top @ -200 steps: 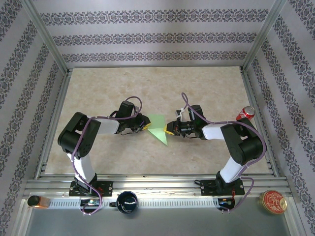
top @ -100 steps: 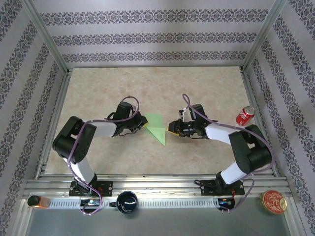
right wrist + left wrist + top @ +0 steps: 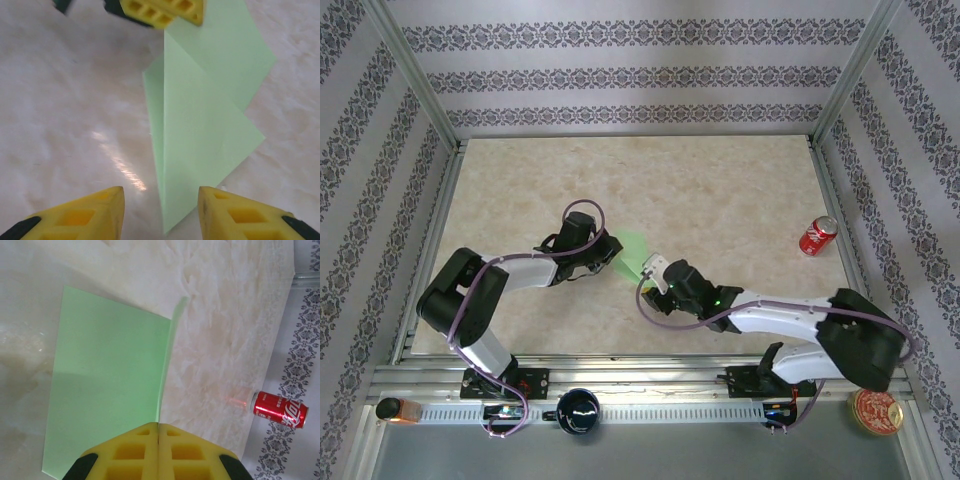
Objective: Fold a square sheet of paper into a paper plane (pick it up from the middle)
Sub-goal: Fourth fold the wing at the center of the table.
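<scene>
- The folded green paper (image 3: 633, 250) lies near the middle of the bench (image 3: 720, 185), a little closer to the near edge than the far one. It is well apart from the red can (image 3: 817, 235), which stands by the right edge.
- In the right wrist view the paper (image 3: 200, 130) is a pointed shape with a straight crease down it. Its sharp tip points toward the near edge.
- The left gripper (image 3: 612, 254) is at the paper's left side. In the left wrist view its yellow fingers (image 3: 130, 455) are pressed together, pinching a raised fold of the paper (image 3: 110, 375).
- The right gripper (image 3: 655, 268) is at the paper's near tip. Its yellow fingers (image 3: 85, 215) stand apart, with the tip between them, and they hold nothing.
- The left wrist view also has the can (image 3: 279, 410) standing upright.
</scene>
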